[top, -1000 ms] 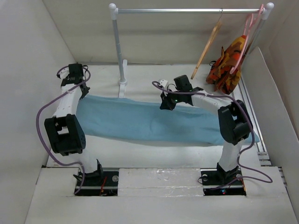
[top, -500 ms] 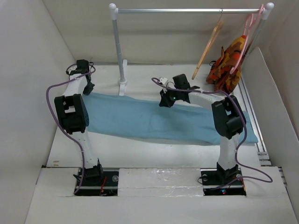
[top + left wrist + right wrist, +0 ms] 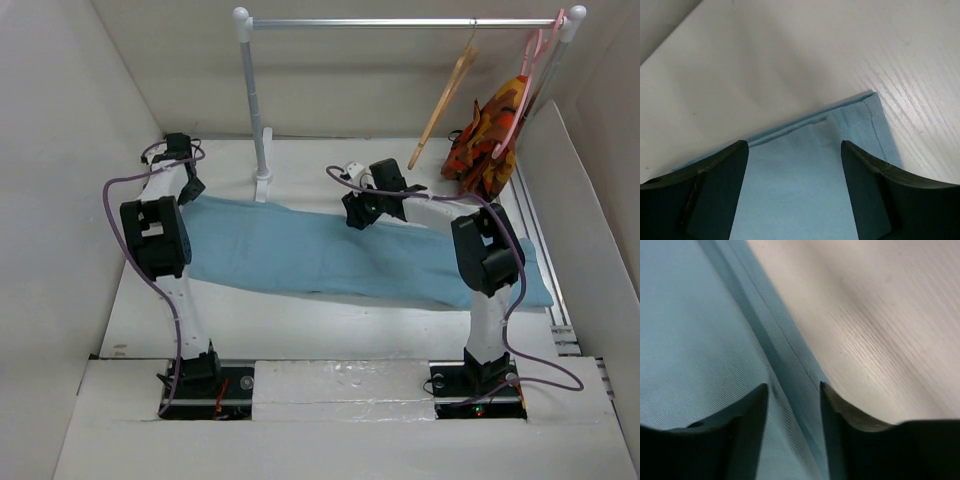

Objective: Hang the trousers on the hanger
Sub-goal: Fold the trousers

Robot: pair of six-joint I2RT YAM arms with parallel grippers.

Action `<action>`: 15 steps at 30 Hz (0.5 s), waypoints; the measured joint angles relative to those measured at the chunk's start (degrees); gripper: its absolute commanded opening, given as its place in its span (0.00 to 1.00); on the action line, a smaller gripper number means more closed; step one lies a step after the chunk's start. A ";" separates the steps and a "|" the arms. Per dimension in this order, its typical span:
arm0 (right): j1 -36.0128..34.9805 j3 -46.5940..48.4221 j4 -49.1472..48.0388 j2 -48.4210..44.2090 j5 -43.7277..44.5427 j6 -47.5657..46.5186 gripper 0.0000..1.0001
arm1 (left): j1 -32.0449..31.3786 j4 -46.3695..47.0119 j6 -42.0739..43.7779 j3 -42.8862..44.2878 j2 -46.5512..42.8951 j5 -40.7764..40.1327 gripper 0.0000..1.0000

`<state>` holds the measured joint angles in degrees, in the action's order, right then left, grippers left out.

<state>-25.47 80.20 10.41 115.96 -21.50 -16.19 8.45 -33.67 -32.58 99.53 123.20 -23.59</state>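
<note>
1 pair of light blue cloth trousers (image 3: 330,255) flat on white table (image 3: 300,325) | 2 hangers on metal rail (image 3: 400,22): slim tan wooden hanger (image 3: 440,105), pink plastic hanger (image 3: 528,70) (holds patterned garment (image 3: 485,140)) | left gripper (image 3: 794,147) wide, over trousers' corner | right gripper (image 3: 792,387) narrow, astride trousers' edge

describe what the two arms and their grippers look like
Both the left arm and right arm are slim white links joined by chunky black joint housings, each with a purple cable looping loosely from base to wrist. The left gripper and right gripper are black. Up close their fingers are matte, dark and taper to blunt tips. No markings are readable.
</note>
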 measured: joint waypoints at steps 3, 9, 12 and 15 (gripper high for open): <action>-0.15 -0.02 1.14 -0.55 1.51 -0.07 0.68 | 0.00 2.29 0.09 -4.20 -4.81 0.92 0.72; -2.54 -4.28 4.42 -11.89 3.13 0.00 0.69 | -13.66 7.37 0.13 -17.53 -22.97 6.27 0.52; -3.32 -9.40 4.35 -22.03 3.91 0.94 0.53 | -28.02 11.28 -0.76 -23.17 -28.50 10.91 0.43; -2.56 -16.76 3.32 -31.43 5.53 2.95 0.18 | -37.77 15.74 -2.47 -30.23 -29.97 17.92 0.43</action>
<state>-28.03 63.44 13.74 84.53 -15.97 -13.23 -29.32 -17.93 -35.05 69.30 93.23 -5.67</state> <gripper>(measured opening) 0.283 0.432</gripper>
